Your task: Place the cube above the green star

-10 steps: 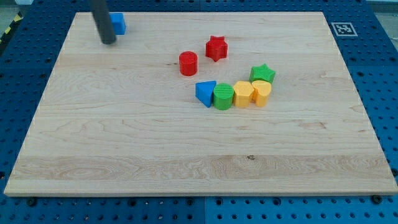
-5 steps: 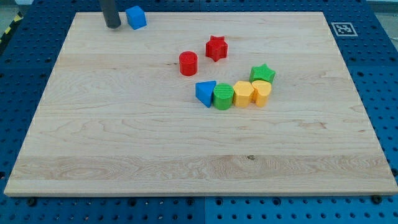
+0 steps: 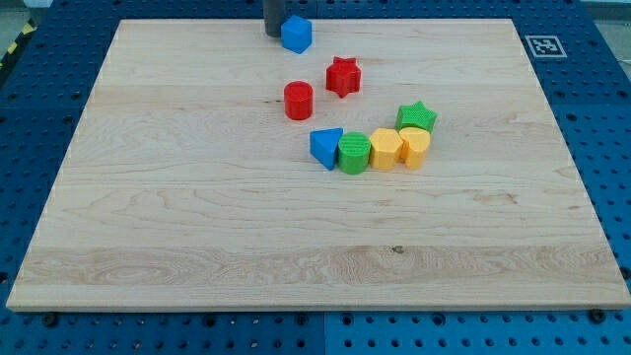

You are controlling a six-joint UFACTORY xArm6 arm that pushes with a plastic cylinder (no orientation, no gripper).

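Blue cube: small, solid blue, turned corner-on so two side faces and a lighter top show; sits near the table edge at the view's top, left of centre. My tip touches its left side. No gripper on this rod, nothing to open or close. Green star lies well apart, toward the view's lower right, behind two yellow blocks.

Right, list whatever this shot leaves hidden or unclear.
- My tip: the rod above it is cut off by the view's top edge.
- Contact between the tip and the blue cube: too close to tell.
- Two yellow blocks by the green star: shapes too small to make out.
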